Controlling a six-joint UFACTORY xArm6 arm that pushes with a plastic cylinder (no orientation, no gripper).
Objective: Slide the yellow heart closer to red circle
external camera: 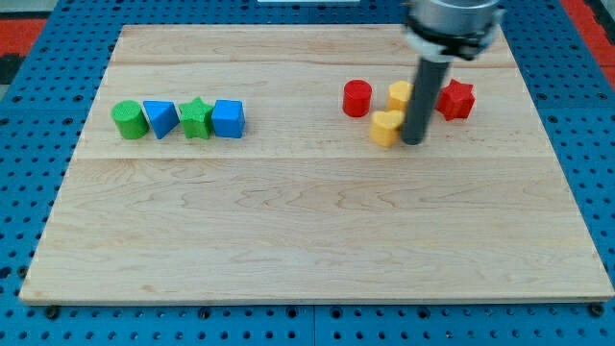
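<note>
A yellow heart [386, 127] lies on the wooden board at the upper right, just below and right of the red circle [356, 98], with a small gap between them. My tip [413, 141] stands right against the heart's right side. A second yellow block [400, 94] sits just above the heart, partly hidden by the rod; its shape is unclear. A red star [457, 99] lies to the right of the rod.
A row of blocks sits at the board's left: a green circle [129, 120], a blue triangle [160, 118], a green star [196, 118] and a blue cube [229, 119]. The wooden board [307, 240] rests on a blue pegboard surface.
</note>
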